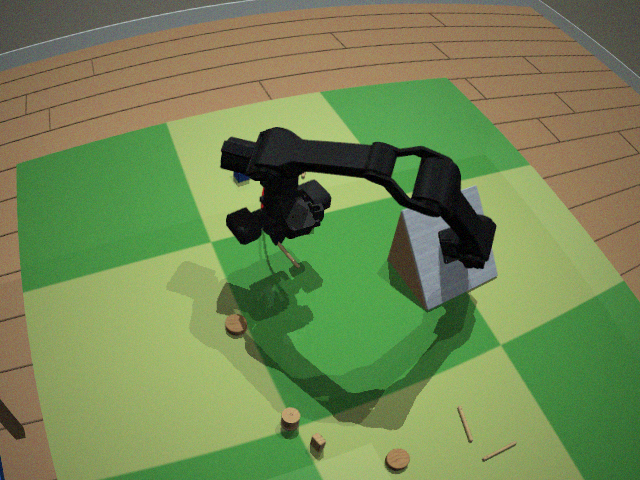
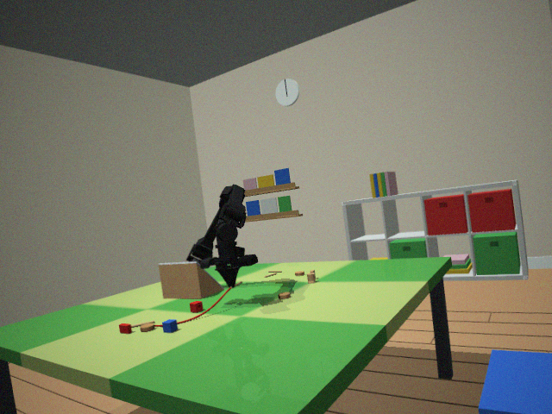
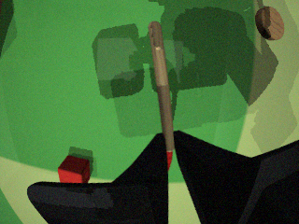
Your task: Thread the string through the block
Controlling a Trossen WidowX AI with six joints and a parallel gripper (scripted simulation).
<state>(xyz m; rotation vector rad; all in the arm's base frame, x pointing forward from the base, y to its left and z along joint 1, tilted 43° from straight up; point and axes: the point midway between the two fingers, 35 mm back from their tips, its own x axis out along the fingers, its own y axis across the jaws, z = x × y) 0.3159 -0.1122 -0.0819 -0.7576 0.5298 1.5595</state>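
Observation:
My gripper [image 1: 278,241] [image 2: 231,285] [image 3: 168,138] is shut on the string end of the thin wooden stick [image 1: 289,255] [image 3: 162,89]. The stick is held above the table and juts out past the fingertips. The red string [image 2: 215,301] [image 3: 169,160] hangs from the fingers and runs down to the round wooden button [image 2: 147,328], passing by a blue cube. The wedge-shaped block [image 1: 413,258] [image 2: 180,281] stands on the table, apart from the stick, to its right in the top view. It is the arm's stand, not the block with the hole. The arm hides the button in the top view.
A red cube [image 2: 196,306] [image 3: 74,169] lies near the gripper. The blue cube [image 1: 240,177] [image 2: 169,326] and another red cube [image 2: 125,328] lie by the button. Wooden discs [image 1: 236,323] [image 1: 397,458], a cylinder [image 1: 290,416] and loose sticks [image 1: 465,423] [image 1: 499,451] lie elsewhere.

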